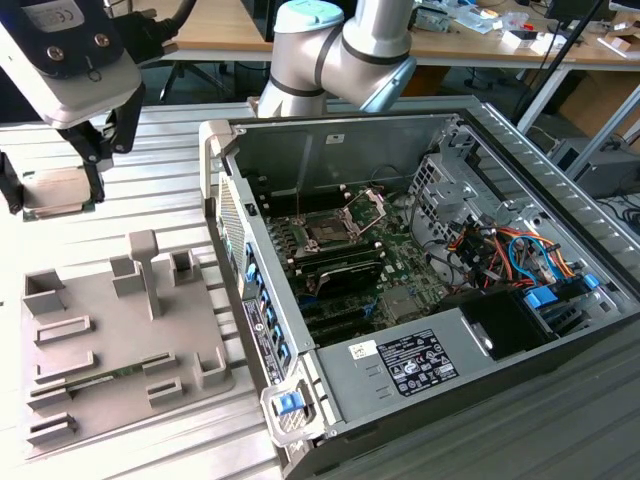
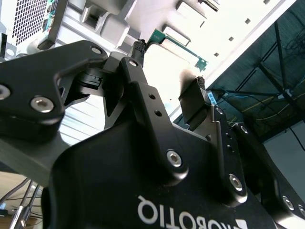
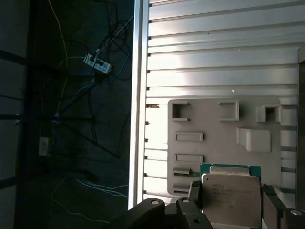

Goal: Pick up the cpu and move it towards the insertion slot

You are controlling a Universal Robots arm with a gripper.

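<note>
Chip [image 3: 231, 202] runs out of frame in the first wrist view, sides covered by fingers [image 3: 193, 192] of the gripper [image 3: 232, 190].

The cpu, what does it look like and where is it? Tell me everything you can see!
The cpu is a small flat square chip. Its top is a pale cream-silver metal plate with faint print, sitting on a thin green board that shows as a rim. In the first wrist view its top faces the camera, and the end effector grips it, fingers on two opposite edges. It looks lifted above the grey tray, with nothing else touching it.
</note>
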